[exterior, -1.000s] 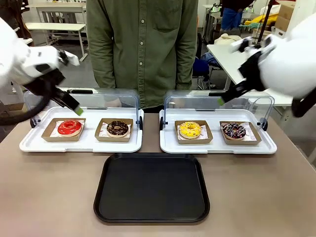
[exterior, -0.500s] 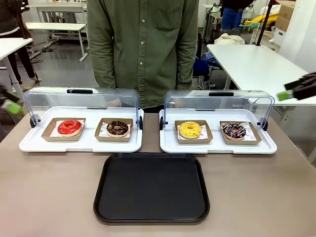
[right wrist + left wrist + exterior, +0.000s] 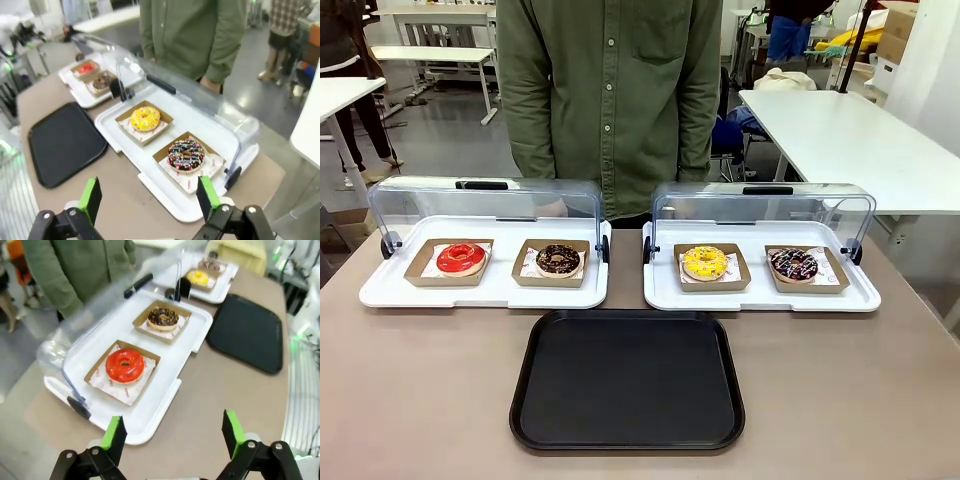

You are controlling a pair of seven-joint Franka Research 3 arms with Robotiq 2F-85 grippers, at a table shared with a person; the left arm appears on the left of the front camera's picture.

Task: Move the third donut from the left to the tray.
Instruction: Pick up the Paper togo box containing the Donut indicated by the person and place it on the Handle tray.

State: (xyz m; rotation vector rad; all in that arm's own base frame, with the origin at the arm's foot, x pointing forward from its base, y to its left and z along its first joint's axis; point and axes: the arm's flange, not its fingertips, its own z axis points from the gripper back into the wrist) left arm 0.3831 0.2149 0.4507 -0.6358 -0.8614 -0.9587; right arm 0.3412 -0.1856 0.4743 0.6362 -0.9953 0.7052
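Note:
The third donut from the left [image 3: 705, 262], yellow-iced in a brown cardboard holder, sits on the right white tray under its raised clear lid; I also see this donut [image 3: 144, 118] in the right wrist view and small and far off [image 3: 198, 277] in the left wrist view. The black tray [image 3: 627, 378] lies bare at the table's near middle, tray [image 3: 64, 141], tray [image 3: 248, 332]. My right gripper [image 3: 149, 199] is open above the table's right end, well short of the donuts. My left gripper [image 3: 172, 432] is open above the left end, well short of the red donut [image 3: 124, 365].
A person in a green shirt [image 3: 610, 90] stands at the far side behind the two white trays [image 3: 485, 288] [image 3: 760, 293]. A chocolate donut [image 3: 558, 259] and a sprinkled chocolate donut [image 3: 793, 263] sit in their holders. Bare tabletop surrounds the black tray.
Both arms have drawn back out of the front view, the left one leftward and the right one rightward. The donuts, lids and trays have not moved.

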